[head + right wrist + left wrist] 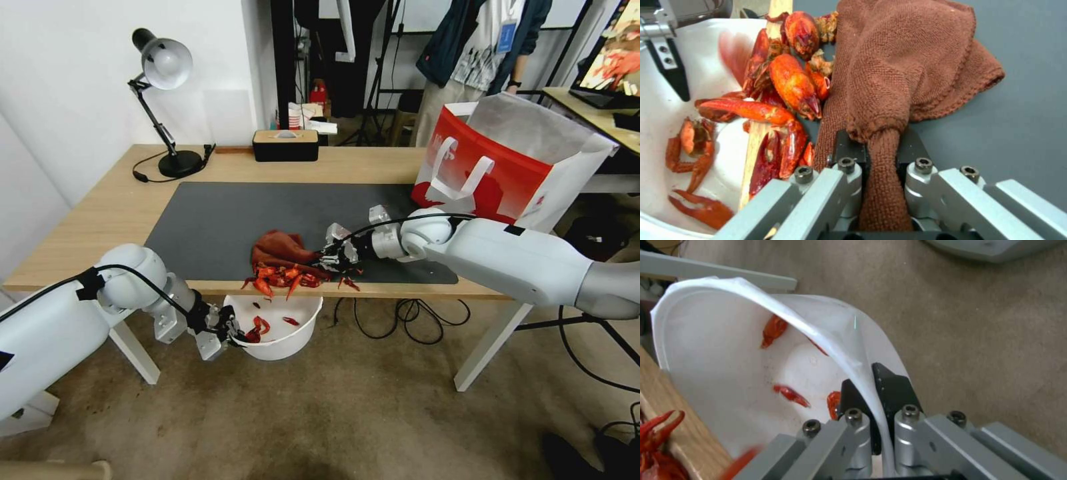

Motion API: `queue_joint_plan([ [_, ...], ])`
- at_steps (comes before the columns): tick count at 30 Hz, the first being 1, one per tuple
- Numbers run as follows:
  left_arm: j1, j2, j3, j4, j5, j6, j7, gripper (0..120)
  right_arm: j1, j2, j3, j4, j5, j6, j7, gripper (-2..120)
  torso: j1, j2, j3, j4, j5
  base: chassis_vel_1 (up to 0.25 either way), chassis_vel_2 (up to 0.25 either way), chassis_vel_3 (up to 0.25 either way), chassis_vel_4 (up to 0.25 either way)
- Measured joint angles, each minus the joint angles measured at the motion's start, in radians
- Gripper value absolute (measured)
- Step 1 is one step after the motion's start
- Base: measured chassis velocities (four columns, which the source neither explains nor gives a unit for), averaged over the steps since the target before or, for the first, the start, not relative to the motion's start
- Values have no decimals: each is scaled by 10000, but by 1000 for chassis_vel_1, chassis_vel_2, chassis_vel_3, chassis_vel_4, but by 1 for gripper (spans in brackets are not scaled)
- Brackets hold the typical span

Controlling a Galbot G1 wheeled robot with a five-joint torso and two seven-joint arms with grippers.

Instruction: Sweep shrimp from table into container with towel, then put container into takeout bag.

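The right gripper pinches the towel on the mat at the table's front edge, a heap of shrimp just beside it at the lip. Below that edge the left gripper clamps the container's rim — a few shrimp lie inside. The bag stands at the table's far right corner.

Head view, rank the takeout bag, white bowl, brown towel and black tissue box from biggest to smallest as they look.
1. Takeout bag, clearly biggest.
2. White bowl, held by the left hand.
3 and 4. Brown towel and tissue box look alike; the box sits farther back, so no ranking.
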Motion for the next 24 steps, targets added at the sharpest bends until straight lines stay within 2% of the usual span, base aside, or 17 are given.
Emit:
queue_joint_plan([
  [7, -49, -167, 19, 462, -7, -23, -51, 0, 123, 103, -185, 128, 93, -2, 16, 5, 0, 0, 0, 0, 0, 0, 0, 0, 0],
  [19, -105, -284, 91, 380, -92, -19, -190, 0, 279, 345, -364, 87, 170, 4, 63, 5, 0, 0, 0, -1, 0, 0, 0, 0, 0],
  [24, -352, -328, 221, 604, -180, -35, -221, 0, 309, 283, -421, 179, 179, 57, 76, 5, 1, -1, 0, 1, 0, 0, 0, 0, 0],
])
